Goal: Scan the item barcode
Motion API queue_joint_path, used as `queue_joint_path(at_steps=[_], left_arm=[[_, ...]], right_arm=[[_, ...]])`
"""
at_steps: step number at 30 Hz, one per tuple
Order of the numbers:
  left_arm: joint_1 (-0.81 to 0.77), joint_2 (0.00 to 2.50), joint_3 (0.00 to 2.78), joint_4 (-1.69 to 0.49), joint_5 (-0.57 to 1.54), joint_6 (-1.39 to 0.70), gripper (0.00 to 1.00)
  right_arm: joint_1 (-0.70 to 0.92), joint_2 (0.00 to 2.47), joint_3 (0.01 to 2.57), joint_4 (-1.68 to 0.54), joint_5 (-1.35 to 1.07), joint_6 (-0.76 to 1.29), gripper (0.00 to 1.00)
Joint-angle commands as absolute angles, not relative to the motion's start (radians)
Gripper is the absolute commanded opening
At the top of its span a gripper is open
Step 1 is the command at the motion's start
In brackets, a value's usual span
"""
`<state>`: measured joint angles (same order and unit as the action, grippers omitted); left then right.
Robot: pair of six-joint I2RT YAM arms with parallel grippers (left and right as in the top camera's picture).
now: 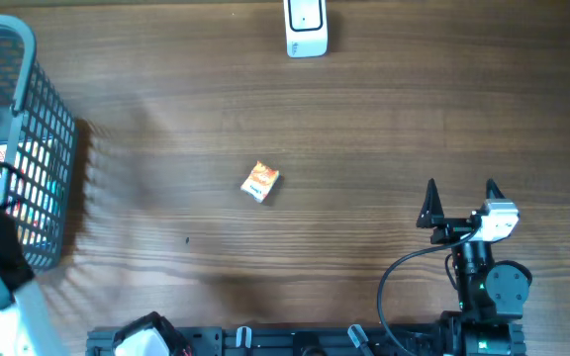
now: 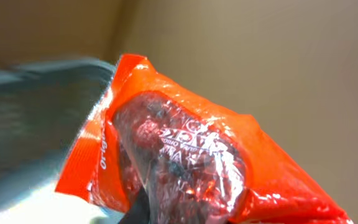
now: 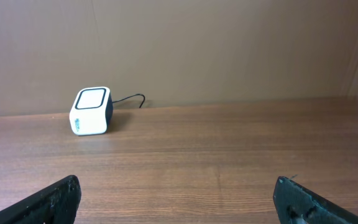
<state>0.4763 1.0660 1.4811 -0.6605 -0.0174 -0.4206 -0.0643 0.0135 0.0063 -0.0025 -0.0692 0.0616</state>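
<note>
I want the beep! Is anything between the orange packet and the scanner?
Nothing; the held orange packet is already above the basket wall. Past it, nothing blocks the scanner; the small box sits aside.

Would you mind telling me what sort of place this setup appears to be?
Probably a mock shop checkout on a lab bench: a white barcode scanner on the wooden table, a wire basket of packaged goods, and a small orange packet lying out.
</note>
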Motion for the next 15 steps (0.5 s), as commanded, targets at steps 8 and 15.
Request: queue_joint_path(at_steps=[8,15], left_arm=[[-0.309,1.523,1.485,-0.989,0.239,-0.502,0.04],[-0.498,1.931,1.485,-0.817,0.208,-0.502,0.11]], right_arm=[[-0.070,0.007,0.005,0.001,-0.059,0.054,1.00],[-0.070,0.007,0.005,0.001,-0.059,0.053,1.00]])
